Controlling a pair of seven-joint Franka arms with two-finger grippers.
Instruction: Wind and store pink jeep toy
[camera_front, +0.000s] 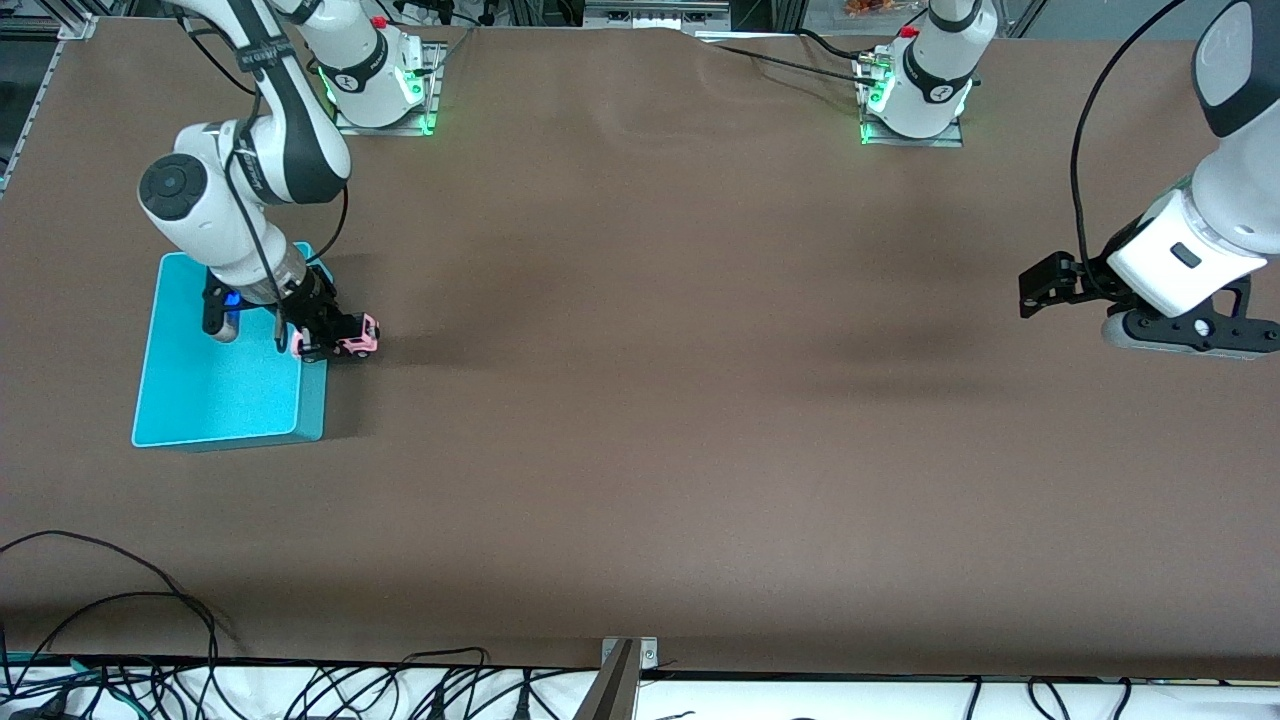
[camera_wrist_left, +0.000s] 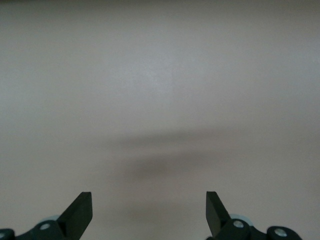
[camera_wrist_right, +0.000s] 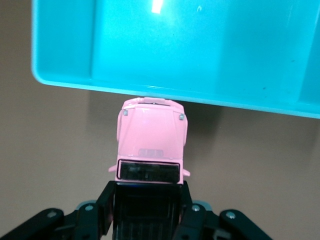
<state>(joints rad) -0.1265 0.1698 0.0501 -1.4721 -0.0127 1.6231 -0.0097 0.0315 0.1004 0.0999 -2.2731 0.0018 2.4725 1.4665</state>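
Note:
The pink jeep toy, pink with a black roof, is gripped by my right gripper, shut on its roof end. It is right beside the turquoise bin, at the bin's wall that faces the table's middle. In the right wrist view the jeep points its hood at the bin's rim, with my right gripper clamped on both sides of the black roof. The wheels are clear of the table. My left gripper waits open and empty over bare table at the left arm's end, and its fingers show wide apart.
The bin's inside holds nothing that I can see. Brown table surface stretches between the two arms. Loose cables lie along the table's edge nearest the front camera.

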